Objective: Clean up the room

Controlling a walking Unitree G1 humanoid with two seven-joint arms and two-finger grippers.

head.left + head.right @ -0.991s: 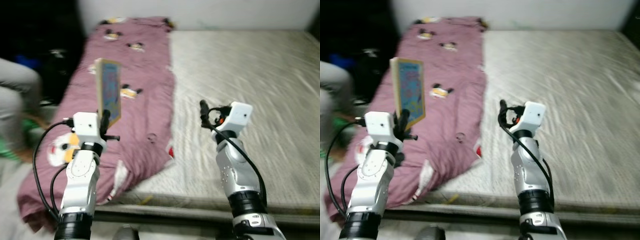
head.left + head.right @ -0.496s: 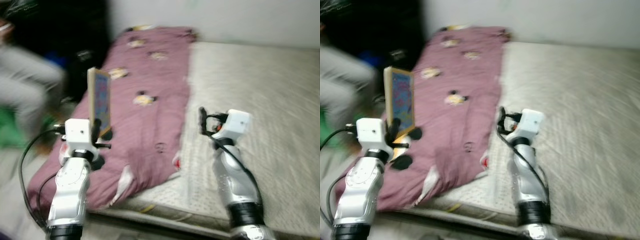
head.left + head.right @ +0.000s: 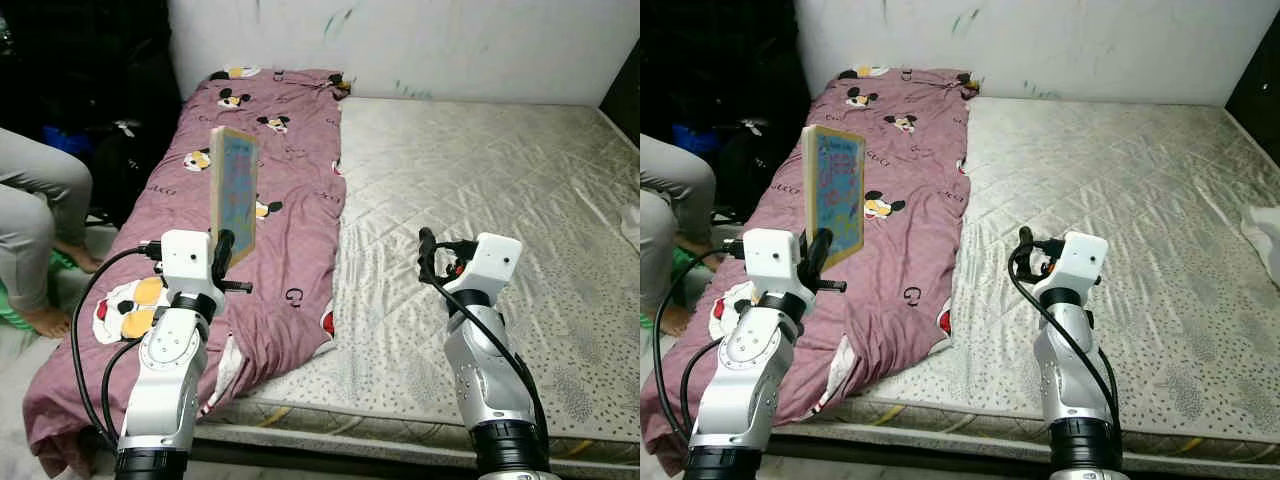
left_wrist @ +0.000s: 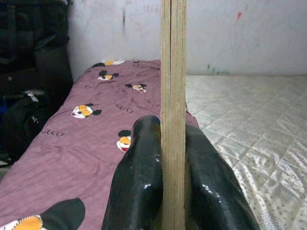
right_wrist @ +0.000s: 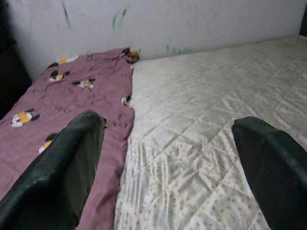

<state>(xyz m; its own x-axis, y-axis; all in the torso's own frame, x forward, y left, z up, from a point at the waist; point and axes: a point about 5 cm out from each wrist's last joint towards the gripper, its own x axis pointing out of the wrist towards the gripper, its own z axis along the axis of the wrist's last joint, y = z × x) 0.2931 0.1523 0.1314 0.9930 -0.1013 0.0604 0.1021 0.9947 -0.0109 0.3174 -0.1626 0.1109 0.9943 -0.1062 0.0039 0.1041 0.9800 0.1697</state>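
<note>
My left gripper is shut on the lower edge of a flat wooden board with a blue, colourful picture face. The board stands upright above the purple Mickey Mouse blanket. In the left wrist view the board is seen edge-on, pinched between both black fingers. My right gripper hangs open over the bare quilted mattress, holding nothing. In the right wrist view its fingers are spread wide, with the blanket's edge and the mattress beyond them.
A person's bent leg in grey trousers and bare foot are at the left, beside the bed. Dark bags are piled against the wall at the left. A white cloth lies at the mattress's right edge. A white wall runs behind the bed.
The camera has swung and settled, so the picture is sharp now. Both arms have shifted and risen a little, and the board stays upright in my left gripper.
</note>
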